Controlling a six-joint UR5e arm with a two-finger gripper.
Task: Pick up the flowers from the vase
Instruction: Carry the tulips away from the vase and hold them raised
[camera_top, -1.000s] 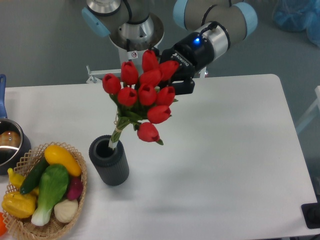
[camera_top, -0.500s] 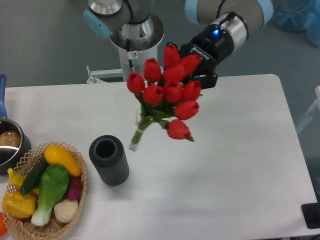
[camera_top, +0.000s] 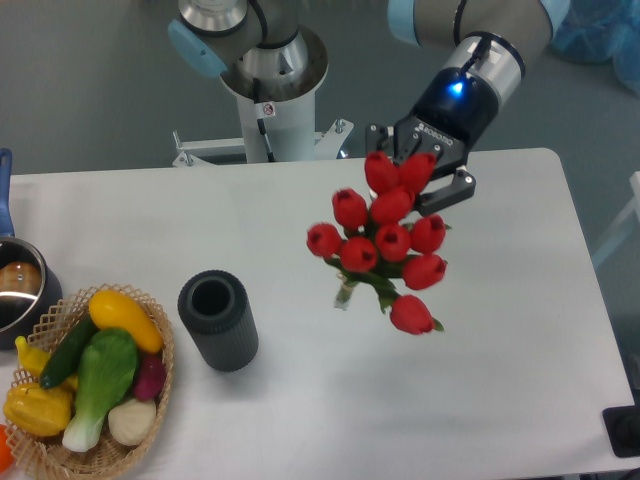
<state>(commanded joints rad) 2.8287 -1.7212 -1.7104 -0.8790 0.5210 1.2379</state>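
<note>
The flowers (camera_top: 385, 240), a bunch of red tulip buds with green leaves and a short stem, hang in the air over the middle-right of the table. My gripper (camera_top: 420, 172) is shut on the top of the bunch, its fingers partly hidden behind the upper buds. The vase (camera_top: 218, 320), a dark grey ribbed cylinder, stands empty and upright at the left-centre of the table, well to the left of the flowers and apart from them.
A wicker basket (camera_top: 150, 400) with toy vegetables sits at the front left corner. A steel pot (camera_top: 20, 290) with a blue handle stands at the left edge. The arm's base (camera_top: 270, 95) rises behind the table.
The gripper has carried the flowers up out of the vase and to the right. The stem end now hangs well clear of the vase, which stayed in place.
</note>
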